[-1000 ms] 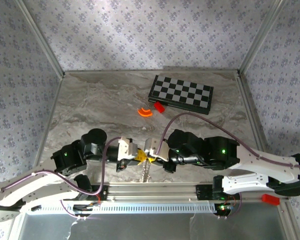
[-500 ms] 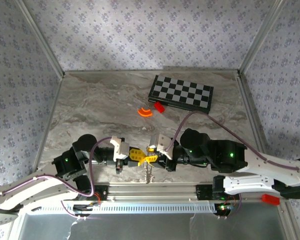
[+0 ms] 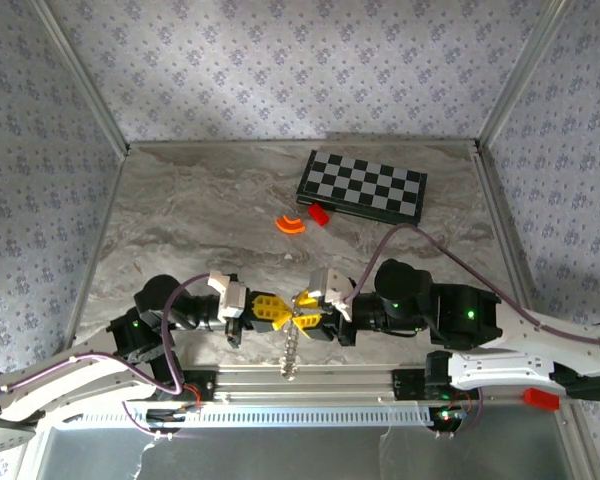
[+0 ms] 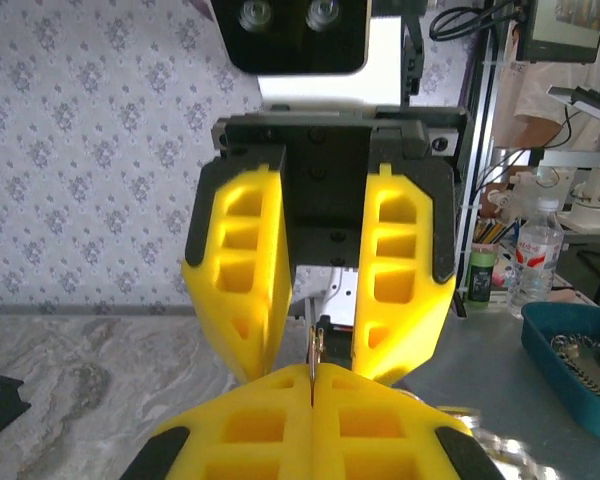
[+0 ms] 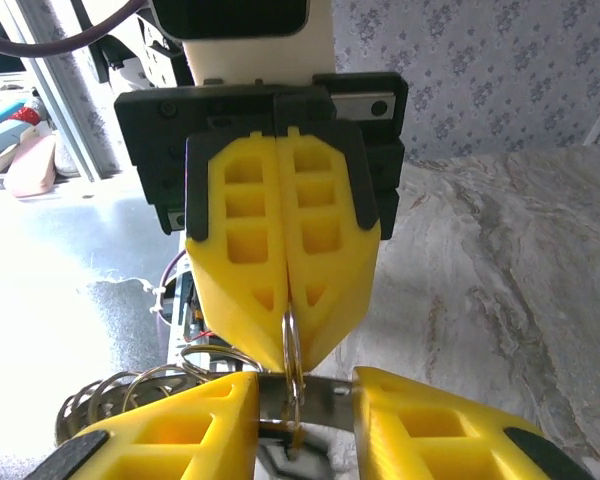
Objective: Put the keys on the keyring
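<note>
Near the table's front edge my two grippers meet tip to tip. My left gripper (image 3: 280,311) (image 4: 311,388) is shut on the thin metal keyring (image 5: 292,340) (image 4: 318,350), which stands edge-on. My right gripper (image 3: 306,318) (image 5: 305,398) is part open around the key (image 5: 325,398), whose flat silvery blade spans the gap between the pads. The ring crosses the blade; I cannot tell whether it is threaded through. A chain of rings (image 3: 293,352) (image 5: 145,388) hangs below the fingertips.
A checkerboard (image 3: 361,187) lies at the back right, with a red block (image 3: 319,214) and an orange arc piece (image 3: 291,224) in front of it. The metal rail (image 3: 310,381) runs along the front edge just below the hanging chain.
Both arms have drawn their elbows outward, left arm to the left and right arm to the right, while the fingertips stay together. The chain hangs slightly lower.
</note>
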{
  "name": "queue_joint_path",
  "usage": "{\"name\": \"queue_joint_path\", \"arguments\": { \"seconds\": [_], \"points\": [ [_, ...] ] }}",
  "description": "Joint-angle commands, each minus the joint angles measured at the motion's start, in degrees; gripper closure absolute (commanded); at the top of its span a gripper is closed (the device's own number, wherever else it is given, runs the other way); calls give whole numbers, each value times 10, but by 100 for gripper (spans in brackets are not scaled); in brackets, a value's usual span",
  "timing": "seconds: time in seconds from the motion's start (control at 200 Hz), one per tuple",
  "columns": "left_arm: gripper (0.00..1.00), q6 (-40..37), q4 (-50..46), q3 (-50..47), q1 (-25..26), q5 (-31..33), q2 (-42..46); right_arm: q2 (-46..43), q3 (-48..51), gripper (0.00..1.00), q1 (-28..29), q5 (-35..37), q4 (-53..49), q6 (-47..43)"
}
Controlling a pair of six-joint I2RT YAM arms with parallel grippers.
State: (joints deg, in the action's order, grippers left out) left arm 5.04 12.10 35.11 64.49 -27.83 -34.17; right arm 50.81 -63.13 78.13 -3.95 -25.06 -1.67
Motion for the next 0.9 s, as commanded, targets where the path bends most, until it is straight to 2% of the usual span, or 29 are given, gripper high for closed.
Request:
{"name": "queue_joint_path", "arguments": {
  "seconds": [0.0,0.125,0.285,0.515,0.555,0.725,0.755,0.835,0.895],
  "points": [
    [100,6,46,10,6,-8,11,-4,4,71,0,-9,4,9],
    [100,4,46,9,9,-12,9,-4,9,76,0,-11,19,6],
    [100,5,48,7,10,-14,3,-3,13,78,0,-18,36,-1],
    [100,2,39,10,10,-16,-2,-7,23,97,0,-6,36,-8],
    [100,-1,31,12,9,-15,-2,-10,25,100,0,-2,36,-11],
    [100,-30,-55,40,10,-5,-6,-18,28,100,2,10,24,-23],
    [96,-39,-78,48,11,2,-6,-16,25,100,3,17,13,-27],
    [75,-66,-154,77,11,29,-10,-10,13,100,7,40,-18,-38],
    [64,-90,-213,102,11,56,-13,-4,0,100,9,57,-48,-47]
  ]
}}
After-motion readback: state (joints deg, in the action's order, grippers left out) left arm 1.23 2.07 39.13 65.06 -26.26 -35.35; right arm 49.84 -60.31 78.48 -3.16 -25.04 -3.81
